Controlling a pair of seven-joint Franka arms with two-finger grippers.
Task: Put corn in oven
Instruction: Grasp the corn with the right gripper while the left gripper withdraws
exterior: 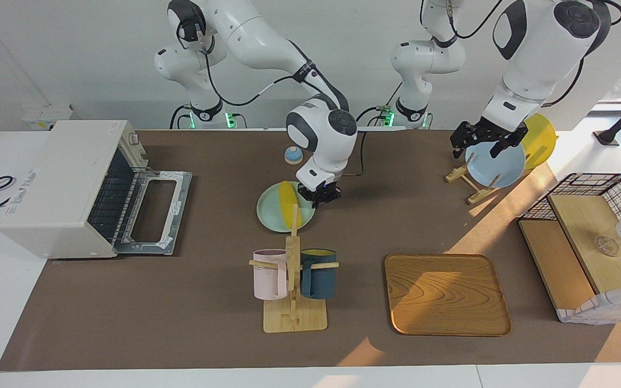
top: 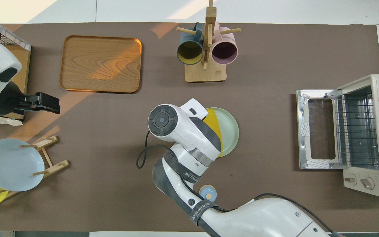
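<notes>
At mid-bench, right pincer [exterior: 318,195] clamped on pale green plate [exterior: 268,213] rim beside corn [exterior: 289,207]; regrip the cob itself; left pincer [exterior: 480,141] apart, waiting.

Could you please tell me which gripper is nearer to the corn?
Right. The right gripper is shut at the rim of the green plate, right beside the corn lying on it. The left gripper hangs well away from the corn at the left arm's end.

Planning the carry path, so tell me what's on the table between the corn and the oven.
Only bare brown mat. The corn lies on the green plate; from the plate's rim to the oven's lowered door nothing stands, clearest in the facing view.
</notes>
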